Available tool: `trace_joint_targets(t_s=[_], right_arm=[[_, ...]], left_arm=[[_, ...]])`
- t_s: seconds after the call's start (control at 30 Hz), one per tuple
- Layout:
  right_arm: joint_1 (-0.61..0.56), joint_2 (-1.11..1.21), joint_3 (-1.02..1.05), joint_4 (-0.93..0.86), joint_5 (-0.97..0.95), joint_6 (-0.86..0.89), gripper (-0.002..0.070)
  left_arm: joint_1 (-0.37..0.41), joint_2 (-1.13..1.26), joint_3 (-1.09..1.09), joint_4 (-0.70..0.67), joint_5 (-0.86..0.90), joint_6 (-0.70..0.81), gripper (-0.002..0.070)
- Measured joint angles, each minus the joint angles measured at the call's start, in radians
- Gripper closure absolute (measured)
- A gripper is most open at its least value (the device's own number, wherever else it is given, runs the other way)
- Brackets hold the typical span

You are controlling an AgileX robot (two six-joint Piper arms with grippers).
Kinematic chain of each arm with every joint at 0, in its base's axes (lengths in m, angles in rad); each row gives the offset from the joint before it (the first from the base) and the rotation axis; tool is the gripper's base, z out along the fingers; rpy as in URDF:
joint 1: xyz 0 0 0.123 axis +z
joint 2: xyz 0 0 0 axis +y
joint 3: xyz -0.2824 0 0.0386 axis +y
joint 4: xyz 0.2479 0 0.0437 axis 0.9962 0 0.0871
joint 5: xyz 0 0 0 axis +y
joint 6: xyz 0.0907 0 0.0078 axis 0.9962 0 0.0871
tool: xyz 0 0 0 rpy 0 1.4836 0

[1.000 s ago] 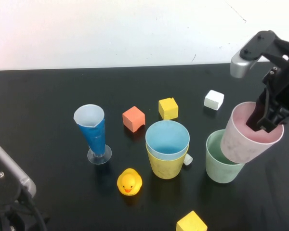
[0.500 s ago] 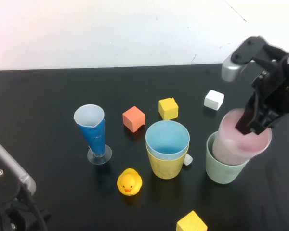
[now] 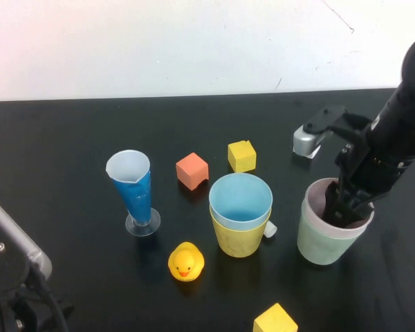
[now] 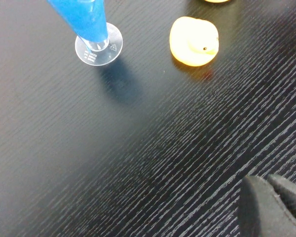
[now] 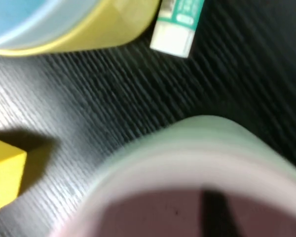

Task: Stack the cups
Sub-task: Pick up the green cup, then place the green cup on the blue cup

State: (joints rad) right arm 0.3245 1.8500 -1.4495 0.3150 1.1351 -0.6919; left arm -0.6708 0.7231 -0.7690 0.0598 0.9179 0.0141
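The pink cup (image 3: 317, 201) sits nested inside the green cup (image 3: 319, 243) at the right of the table. My right gripper (image 3: 347, 205) reaches down into it, one finger inside, wide open, no longer gripping the pink cup's rim. In the right wrist view the pink cup (image 5: 153, 212) fills the lower part, with the green cup's rim (image 5: 207, 126) around it. The light blue cup (image 3: 241, 196) sits nested in the yellow cup (image 3: 240, 239) at the centre. My left gripper (image 4: 272, 198) is shut and empty, low over the bare table near the front left.
A tall blue cone glass (image 3: 135, 188) stands at the left, with a yellow duck (image 3: 186, 262) in front of the cups. An orange cube (image 3: 192, 170) and a yellow cube (image 3: 241, 155) lie behind, another yellow cube (image 3: 274, 319) in front. A small eraser (image 3: 270, 229) lies beside the yellow cup.
My right gripper has moved down and left with the pink cup, from tilted above the green cup to seated deep inside it. The left arm has not moved.
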Motion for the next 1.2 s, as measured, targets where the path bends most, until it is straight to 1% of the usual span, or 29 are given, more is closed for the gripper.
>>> trace_joint_targets(t_s=[0.03, 0.1, 0.13, 0.17, 0.27, 0.43, 0.5, 0.6, 0.73, 0.8, 1.07, 1.13, 1.17, 1.2], right_arm=[[0.000, 0.008, 0.000, 0.000, 0.003, -0.002, 0.0367], [0.000, 0.015, 0.000, 0.000, 0.003, -0.006, 0.0525], [0.000, 0.015, -0.002, 0.000, 0.004, -0.006, 0.0568], [0.000, 0.012, -0.010, 0.000, 0.012, -0.006, 0.0595], [0.000, -0.014, -0.061, -0.003, 0.044, -0.006, 0.0594], [0.003, -0.085, -0.243, -0.003, 0.086, -0.006, 0.0594], [0.018, -0.107, -0.319, 0.006, 0.087, -0.030, 0.0594], [0.073, -0.122, -0.389, 0.015, 0.096, -0.095, 0.0594], [0.153, -0.094, -0.418, 0.020, 0.109, -0.129, 0.0594], [0.174, -0.061, -0.422, 0.020, 0.111, -0.131, 0.0594], [0.178, 0.063, -0.424, 0.018, 0.109, -0.131, 0.0591], [0.178, 0.078, -0.424, 0.020, 0.109, -0.131, 0.0568], [0.178, 0.083, -0.424, 0.026, 0.109, -0.131, 0.0547], [0.178, 0.088, -0.424, 0.032, 0.109, -0.131, 0.0512]], left_arm=[[0.000, 0.000, 0.000, 0.001, 0.000, 0.000, 0.0676], [0.000, 0.000, 0.000, 0.002, 0.000, 0.000, 0.0676], [0.000, 0.000, 0.000, 0.002, 0.000, 0.000, 0.0676], [0.000, 0.000, 0.000, 0.002, 0.002, 0.000, 0.0676], [0.000, 0.000, 0.000, 0.002, 0.020, 0.000, 0.0676], [0.000, 0.000, 0.000, 0.000, 0.054, 0.000, 0.0676], [0.000, 0.000, 0.000, 0.000, 0.055, 0.000, 0.0676], [0.000, 0.000, 0.000, 0.000, 0.056, 0.000, 0.0676], [0.000, 0.000, 0.000, 0.006, 0.052, 0.000, 0.0676], [0.000, 0.000, 0.000, 0.013, 0.050, 0.000, 0.0676], [0.000, 0.000, 0.000, 0.018, 0.050, 0.000, 0.0676], [0.000, 0.000, 0.000, 0.018, 0.050, 0.000, 0.0676], [0.000, 0.000, 0.000, 0.022, 0.050, 0.000, 0.0676], [0.000, 0.000, 0.000, 0.026, 0.050, 0.000, 0.0676]])
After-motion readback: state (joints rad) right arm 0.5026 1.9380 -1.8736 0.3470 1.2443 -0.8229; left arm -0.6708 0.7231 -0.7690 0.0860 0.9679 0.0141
